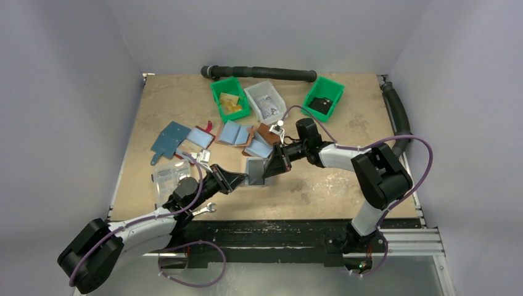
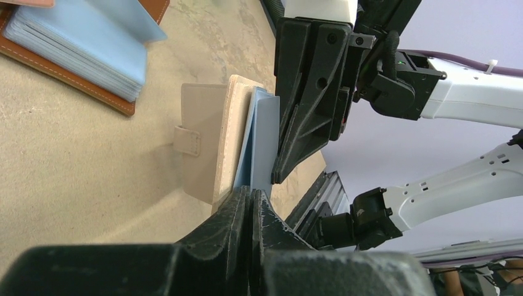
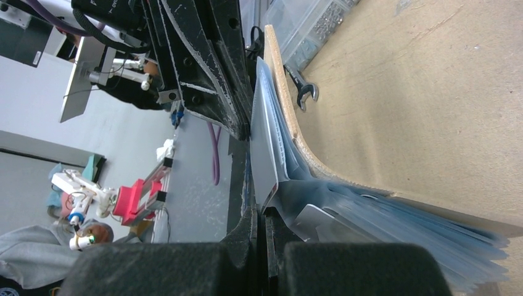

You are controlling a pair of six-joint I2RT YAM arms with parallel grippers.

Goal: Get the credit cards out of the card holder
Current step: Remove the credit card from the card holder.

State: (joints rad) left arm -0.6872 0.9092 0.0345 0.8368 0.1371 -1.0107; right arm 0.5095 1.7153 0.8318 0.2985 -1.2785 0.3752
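- extraction: none yet; light blue card (image 2: 262,142) sits in card holder (image 2: 225,145).
- my left gripper (image 2: 250,200) jaws pinch its edge; right gripper (image 2: 282,174) jaws, opposite, clamp the holder; pulling remains.

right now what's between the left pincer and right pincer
Only the card holder, gripped by the left pincer and right pincer; top external and left wrist views show it.

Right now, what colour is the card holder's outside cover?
The card holder is beige outside; left wrist view shows it best.
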